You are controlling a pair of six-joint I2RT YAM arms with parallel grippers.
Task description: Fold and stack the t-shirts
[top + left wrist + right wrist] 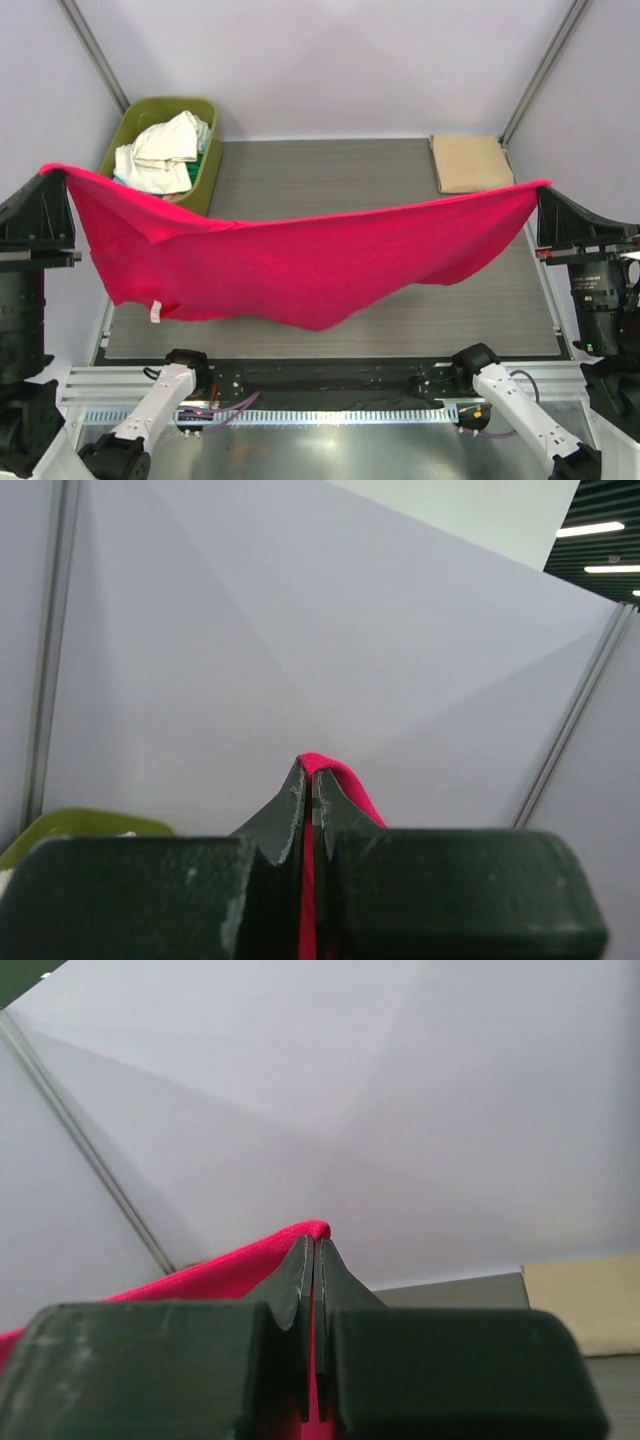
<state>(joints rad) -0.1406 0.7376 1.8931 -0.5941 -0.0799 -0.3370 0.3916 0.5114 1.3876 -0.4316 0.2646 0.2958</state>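
red t-shirt: hung in the air between both grippers, sagging in the middle over the table, its left edge in front of the tub's near end
tub: olive-green
left gripper: jaws pinched tight on one corner of the red t-shirt, raised just beside the tub's near-left side
right gripper: jaws closed on the opposite corner, well apart from the tub, far to its right
cream-white t-shirts: crumpled inside the tub
tan t-shirt: folded flat, well to the right of the tub, level with it
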